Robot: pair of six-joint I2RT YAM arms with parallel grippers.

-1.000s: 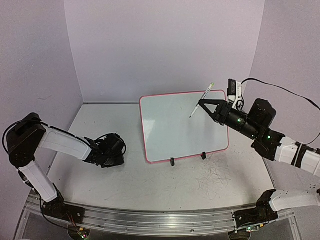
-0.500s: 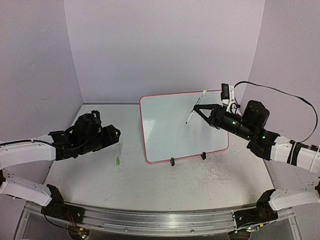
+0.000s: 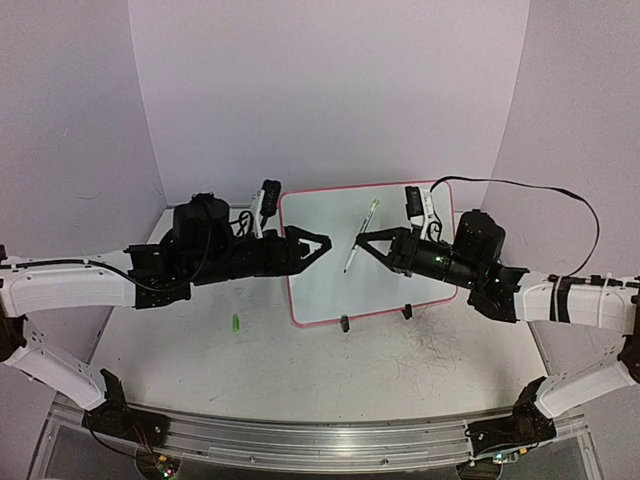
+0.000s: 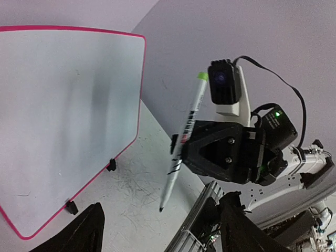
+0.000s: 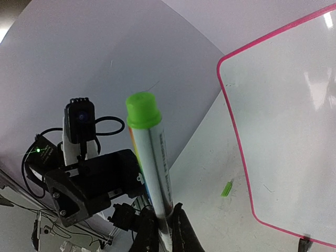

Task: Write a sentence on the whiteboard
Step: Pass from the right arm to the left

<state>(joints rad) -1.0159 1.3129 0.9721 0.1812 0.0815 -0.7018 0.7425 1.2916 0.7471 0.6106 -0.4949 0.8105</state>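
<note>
Left gripper (image 3: 318, 248): black fingers spread wide and holding nothing, mouth facing the white-barrelled, green-ended marker (image 3: 366, 220), which the fully closed right gripper (image 3: 362, 242) pinches at a tilt, bare tip down and off the board. Step judged a steadying or re-seating of the marker between the grippers: the left fingers should close squarely on free barrel without twisting it. Large flat white whiteboard (image 3: 330, 292) with red-pink rim: beneath both grippers, toward the far edge of the grey table (image 3: 400, 370), no sentence visible.

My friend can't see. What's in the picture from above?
The right pincer holds a marker over a whiteboard; the left pincer, open, points at it. A small green bit lies on the table.
</note>
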